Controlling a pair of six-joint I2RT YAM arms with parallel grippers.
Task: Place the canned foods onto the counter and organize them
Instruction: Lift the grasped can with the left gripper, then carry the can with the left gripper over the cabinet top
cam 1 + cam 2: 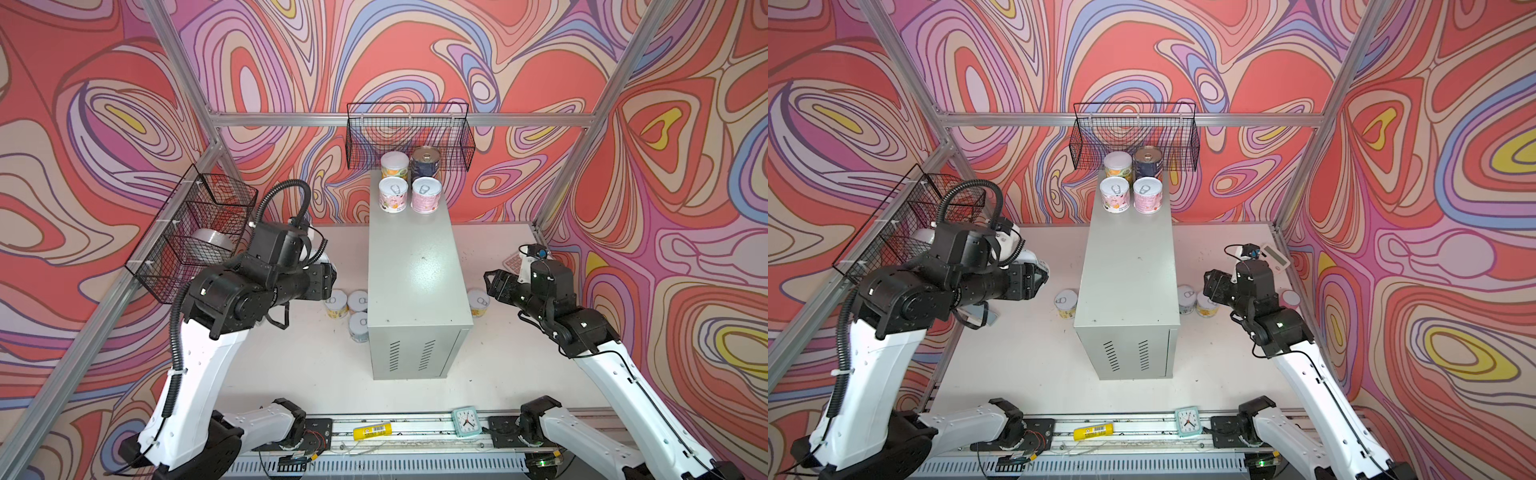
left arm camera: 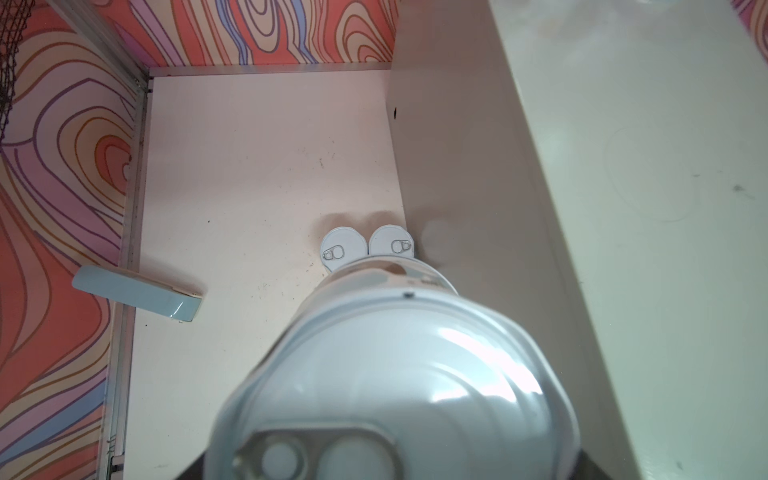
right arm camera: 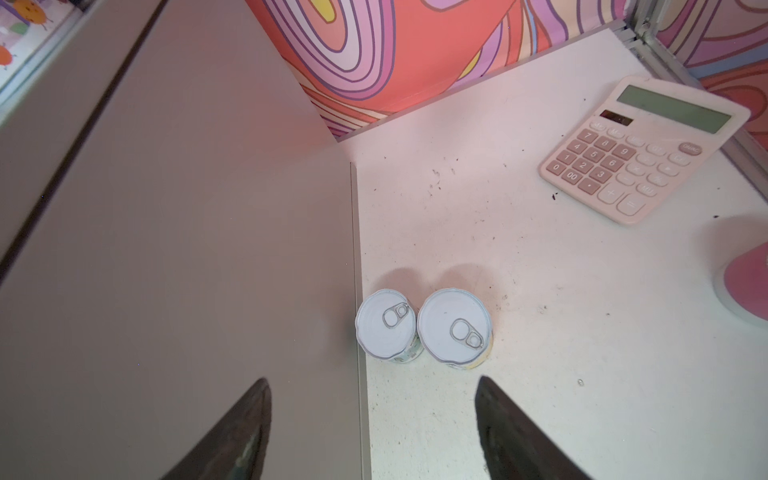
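Four canned foods stand at the back of the grey counter (image 1: 415,266): a white-lidded one (image 1: 394,164), a dark navy one (image 1: 425,162) and two pink ones (image 1: 392,193) (image 1: 426,194). My left gripper (image 1: 329,275) hangs left of the counter, shut on a can whose pull-tab lid (image 2: 395,374) fills the left wrist view and hides the jaws. Below it more cans (image 1: 336,303) (image 1: 359,326) stand on the table. My right gripper (image 3: 374,415) is open and empty, high above two upright cans (image 3: 385,324) (image 3: 454,326) against the counter's right side.
A pink calculator (image 3: 640,149) and a pink round object (image 3: 748,282) lie near the right wall. Black wire baskets hang on the back wall (image 1: 409,137) and left wall (image 1: 191,232), the latter holding a tape roll (image 1: 212,243). A clock (image 1: 464,420) and yellow tube (image 1: 372,430) lie in front.
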